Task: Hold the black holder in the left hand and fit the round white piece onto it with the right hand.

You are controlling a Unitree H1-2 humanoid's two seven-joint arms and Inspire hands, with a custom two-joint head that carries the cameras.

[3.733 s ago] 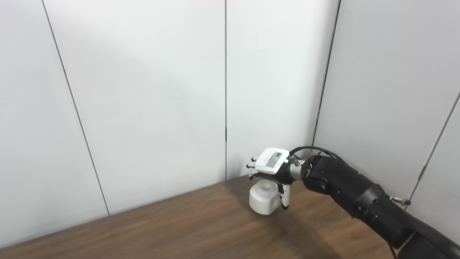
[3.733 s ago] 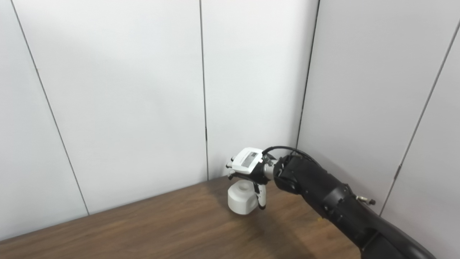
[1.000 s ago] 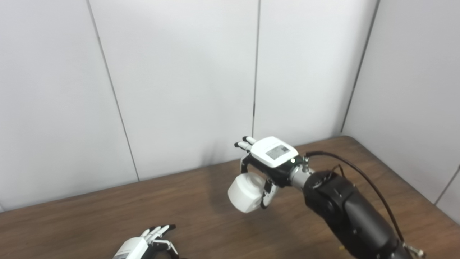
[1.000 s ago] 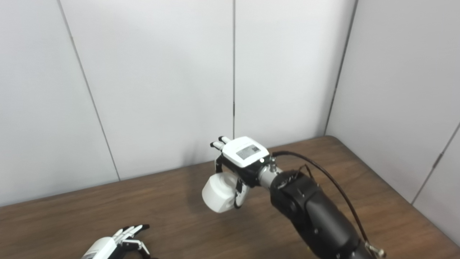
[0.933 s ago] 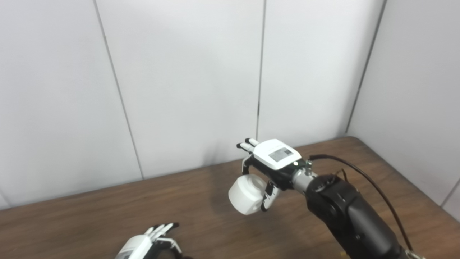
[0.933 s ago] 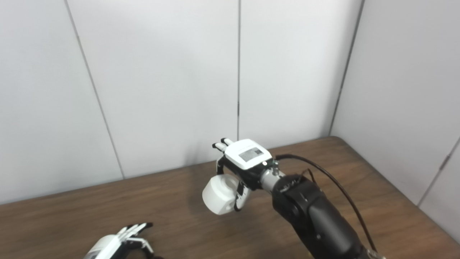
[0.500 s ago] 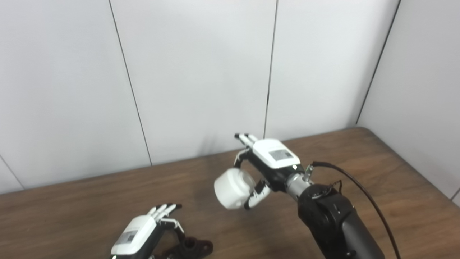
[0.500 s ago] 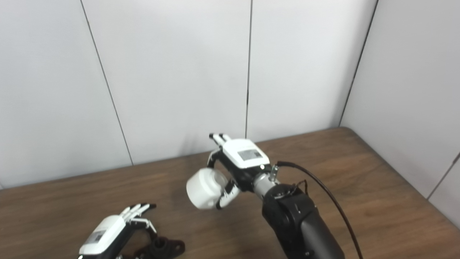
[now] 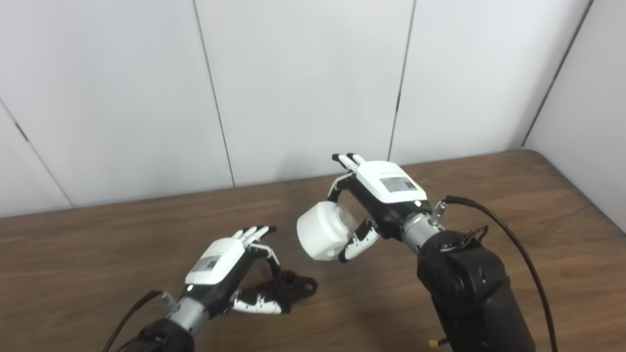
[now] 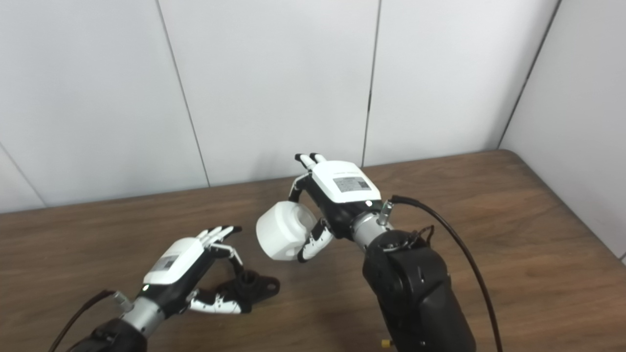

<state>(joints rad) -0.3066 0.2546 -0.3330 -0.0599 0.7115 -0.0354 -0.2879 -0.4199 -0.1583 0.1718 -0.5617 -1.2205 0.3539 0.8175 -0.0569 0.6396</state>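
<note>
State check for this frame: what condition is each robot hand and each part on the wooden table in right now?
Right robot hand: shut on the round white piece.
Round white plastic piece: held above the table, not yet on the holder.
Left robot hand: fingers around the black holder; grip not clear.
Black holder: low at the wooden table, nothing fitted on it.

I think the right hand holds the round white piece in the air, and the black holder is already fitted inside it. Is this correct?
Not quite. The right hand does hold the round white piece in the air, but the black holder is not fitted inside it. As the left eye view shows, the holder is low at the table, apart from the piece, at the left hand.
</note>
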